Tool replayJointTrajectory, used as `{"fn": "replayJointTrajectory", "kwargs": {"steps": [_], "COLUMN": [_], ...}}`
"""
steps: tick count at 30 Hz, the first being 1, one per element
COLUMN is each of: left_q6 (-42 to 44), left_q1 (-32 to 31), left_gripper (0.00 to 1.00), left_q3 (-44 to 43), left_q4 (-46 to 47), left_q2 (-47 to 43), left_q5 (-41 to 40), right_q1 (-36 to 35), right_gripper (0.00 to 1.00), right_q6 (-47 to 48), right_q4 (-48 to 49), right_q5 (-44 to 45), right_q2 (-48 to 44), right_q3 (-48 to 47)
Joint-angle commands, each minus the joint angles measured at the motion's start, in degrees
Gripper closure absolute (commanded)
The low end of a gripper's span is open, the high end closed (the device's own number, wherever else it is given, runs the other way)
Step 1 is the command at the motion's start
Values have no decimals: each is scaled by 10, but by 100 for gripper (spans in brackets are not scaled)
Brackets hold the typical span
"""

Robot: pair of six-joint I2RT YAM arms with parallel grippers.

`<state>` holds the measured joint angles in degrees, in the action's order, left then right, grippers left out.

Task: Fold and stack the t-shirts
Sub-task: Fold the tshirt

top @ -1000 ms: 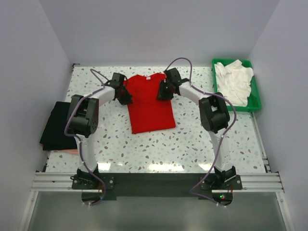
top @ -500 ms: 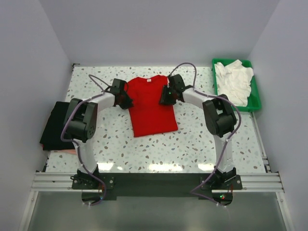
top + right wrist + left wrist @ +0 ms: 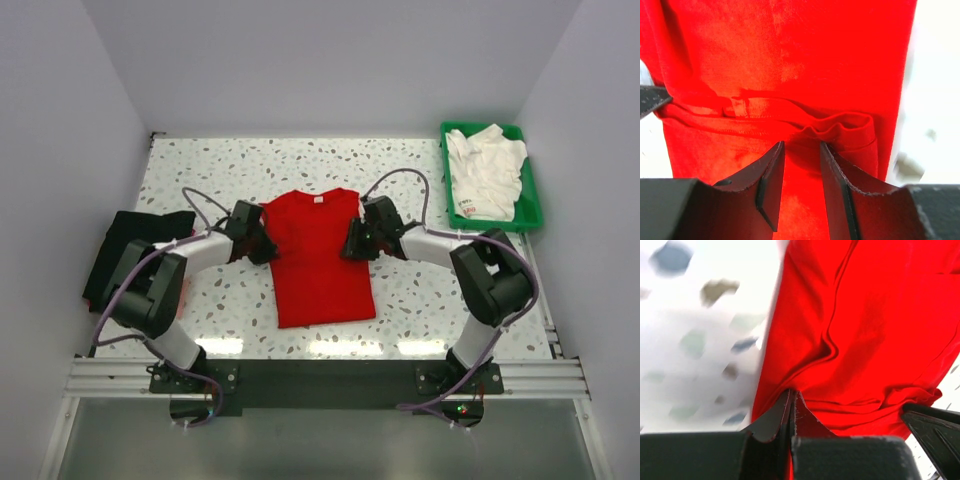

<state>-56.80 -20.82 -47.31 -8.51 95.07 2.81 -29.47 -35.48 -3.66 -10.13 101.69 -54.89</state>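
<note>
The red t-shirt (image 3: 318, 262) lies flat in the middle of the table, its white neck label (image 3: 317, 199) at the far end. My left gripper (image 3: 256, 234) is at the shirt's left edge near the sleeve; in the left wrist view (image 3: 791, 396) its jaws are shut on the red cloth (image 3: 865, 330). My right gripper (image 3: 357, 239) is at the shirt's right edge; in the right wrist view (image 3: 802, 150) its jaws stand apart over the red cloth (image 3: 790, 60), just short of a bunched fold. A black t-shirt (image 3: 128, 252) lies at the left edge. White t-shirts (image 3: 484, 172) are piled in the tray.
The green plastic tray (image 3: 531, 188) stands at the back right corner. White walls close in the table on three sides. The metal rail with both arm bases (image 3: 320, 378) runs along the near edge.
Both grippers have moved toward the near edge, and the red t-shirt has slid with them from the back of the table to the middle.
</note>
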Motion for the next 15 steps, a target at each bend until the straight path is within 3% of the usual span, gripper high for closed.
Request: {"fn": "replayJointTrajectory", "kwargs": {"steps": [1,7,15], "left_q6": [4,27,53], "left_q1": [-1,4,46], "left_gripper": [100,100,93], "left_q3": [61,20,-50], "left_q4": [-56,-95,-114], "left_q2": [-56,-101,-102], "left_q5": [-27,-47,-43], "right_q1": [-13,-13,8], "right_gripper": [61,60,57], "right_q6": [-9,7,17], "right_q4": [-34,-82,-115], "right_q5": [6,3,28], "right_q2": [-25,-79,-125], "right_q3": [60,36,-35]}}
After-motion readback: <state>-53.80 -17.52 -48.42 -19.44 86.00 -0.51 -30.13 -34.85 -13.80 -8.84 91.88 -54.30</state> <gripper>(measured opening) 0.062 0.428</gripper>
